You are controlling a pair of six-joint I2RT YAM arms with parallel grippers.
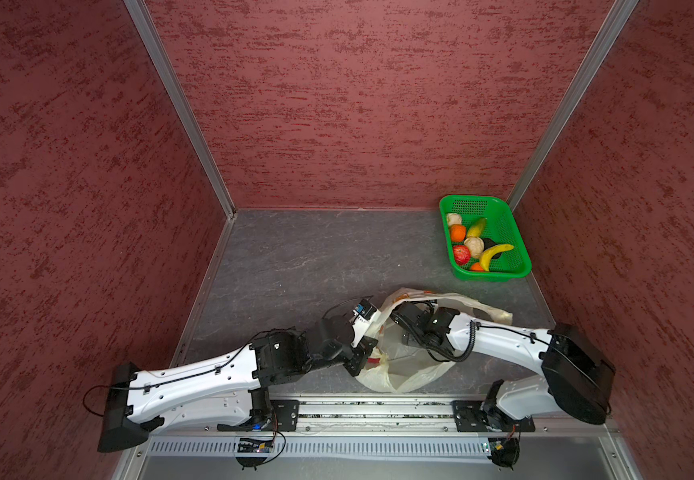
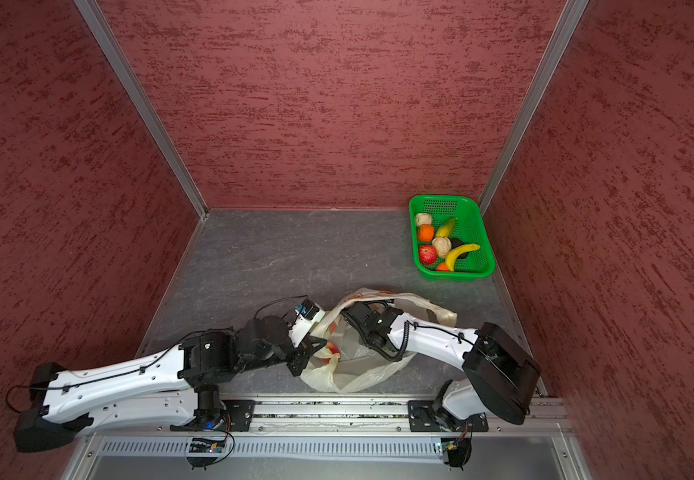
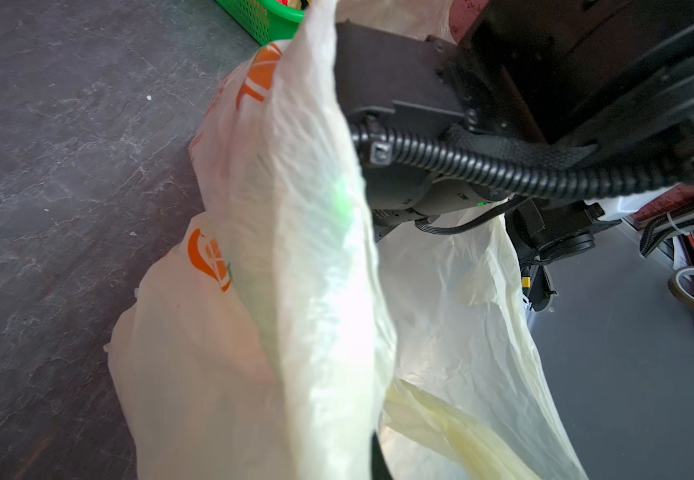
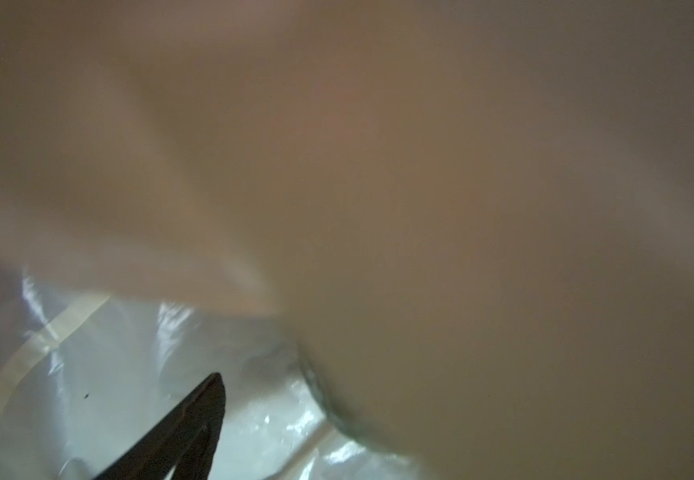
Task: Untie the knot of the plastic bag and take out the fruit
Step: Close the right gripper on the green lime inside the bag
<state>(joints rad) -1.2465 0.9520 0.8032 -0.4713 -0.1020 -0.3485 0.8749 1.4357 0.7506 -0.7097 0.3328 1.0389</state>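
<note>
Pale-yellow film of the plastic bag (image 4: 420, 166) presses right against the right wrist lens, blurred. One dark finger (image 4: 195, 432) pokes into the clearer, crinkled plastic below it. In both top views the plastic bag (image 1: 403, 374) lies on the grey table (image 1: 295, 266) with its mouth gaping, just beyond the rail (image 1: 370, 411) that carries the arms.

At the bag's rim, on the side nearer its own arm, the left pincer (image 1: 366, 358) is clenched on a fold of the plastic. The left wrist view shows the bag (image 3: 316, 291) rising taut toward the lens.

Above the bag's mouth, the right pincer (image 1: 408, 332) reaches down inside. Its jaws are spread, though plastic hides all but that one finger. A reddish patch shows through the bag beside the left pincer; print or fruit, I cannot tell.

Beyond the bag and well apart from it stands a green basket (image 1: 472, 199) holding the fruit (image 1: 473, 246): banana, red apple, oranges, cream lumpy pieces and something dark.
</note>
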